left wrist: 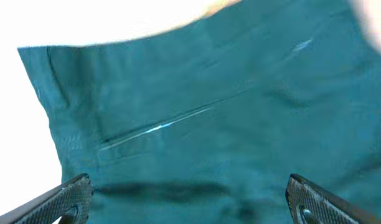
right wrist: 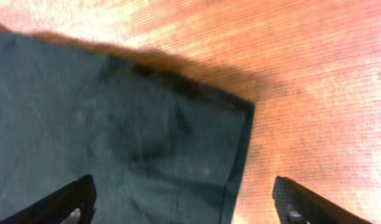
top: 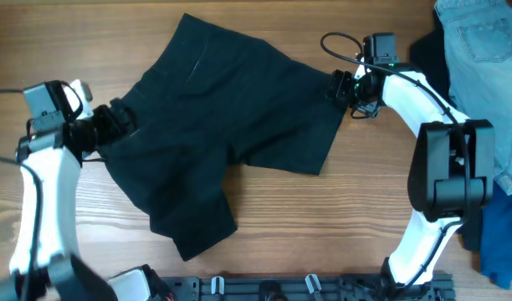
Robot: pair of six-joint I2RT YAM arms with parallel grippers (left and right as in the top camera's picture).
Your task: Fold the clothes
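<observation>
The clothes, a pair of black shorts [top: 222, 125], lie spread and rumpled across the middle of the wooden table, one leg reaching toward the front edge. My left gripper [top: 125, 121] sits at their left edge, open. In the left wrist view the fabric [left wrist: 209, 124] fills most of the frame, and the left gripper [left wrist: 189, 199] has its fingers wide apart over it, holding nothing. My right gripper [top: 338, 86] is at the shorts' right edge. In the right wrist view a hemmed corner of the cloth [right wrist: 128, 137] lies between the spread fingers of the right gripper [right wrist: 184, 202], not pinched.
Light blue jeans [top: 478, 50] lie at the back right corner. A bright blue garment [top: 500, 238] sits at the right edge. A black rail [top: 306, 288] runs along the front edge. Bare wood [right wrist: 315, 93] shows beside the shorts' corner.
</observation>
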